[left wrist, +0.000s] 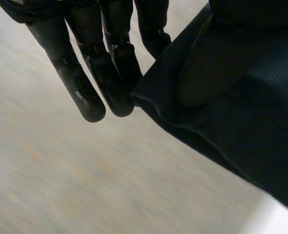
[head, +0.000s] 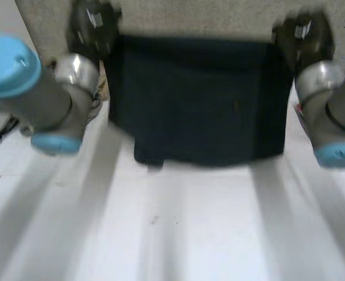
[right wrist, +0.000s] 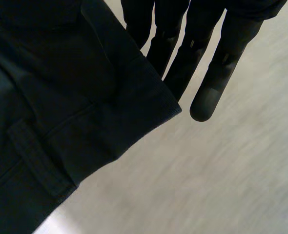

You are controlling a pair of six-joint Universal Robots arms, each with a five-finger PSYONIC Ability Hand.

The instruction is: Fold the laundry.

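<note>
A dark navy garment [head: 199, 99] hangs spread between my two hands, and its lower edge hovers just above the white table [head: 190, 228]. My left hand [head: 93, 26] holds one upper corner. In the left wrist view its straight fingers [left wrist: 85, 92] lie behind the hemmed edge of the garment [left wrist: 241, 131] and the thumb [left wrist: 207, 63] presses the cloth against them. My right hand [head: 304, 35] holds the other upper corner. In the right wrist view its fingers [right wrist: 217, 73] reach past the corner of the garment [right wrist: 46, 122], which shows a belt loop.
A beige panel [head: 190, 14] stands behind the garment. My two grey arms with light-blue caps [head: 55, 140] flank the cloth on either side. Bare white tabletop stretches from the garment's lower edge toward me.
</note>
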